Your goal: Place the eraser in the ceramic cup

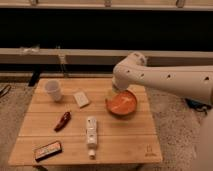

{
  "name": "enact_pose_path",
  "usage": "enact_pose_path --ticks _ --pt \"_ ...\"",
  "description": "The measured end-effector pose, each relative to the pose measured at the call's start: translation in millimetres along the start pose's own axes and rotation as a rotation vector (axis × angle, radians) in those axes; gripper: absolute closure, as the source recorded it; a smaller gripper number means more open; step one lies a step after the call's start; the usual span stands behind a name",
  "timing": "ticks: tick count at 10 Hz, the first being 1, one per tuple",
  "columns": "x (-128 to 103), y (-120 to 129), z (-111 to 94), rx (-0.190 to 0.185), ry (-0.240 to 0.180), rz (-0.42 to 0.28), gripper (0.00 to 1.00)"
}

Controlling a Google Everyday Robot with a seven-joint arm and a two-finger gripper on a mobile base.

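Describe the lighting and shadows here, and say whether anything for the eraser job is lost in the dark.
Camera view: warm, even light on the wooden table; the background behind is nearly black. Same view: the eraser and ceramic cup are both lit, with soft shadows and no glare. Same view: the claw, at the far rim of the orange bowl, sits shaded under the white arm.
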Motion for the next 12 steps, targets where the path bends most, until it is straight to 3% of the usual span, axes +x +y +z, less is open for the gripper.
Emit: enact_pose_path --ticks 2,6,7,8,10,12 --pt "-15.2 47.9 -9.7 -0.016 -0.019 -0.137 0.20" --pt "-67.0 153.5 -15.2 -0.065 -0.021 -0.569 0.20" --pt "-79.7 178.6 -9.8 -0.071 -0.007 -0.711 0.20" --pt "-87.5 197.0 -0.5 -0.075 0.008 -0.803 0.20" --pt "-94.1 224.7 25.2 -0.080 0.030 -0.896 0.20" --pt "-87.0 243.8 47.9 -0.088 0.050 -0.927 0.20"
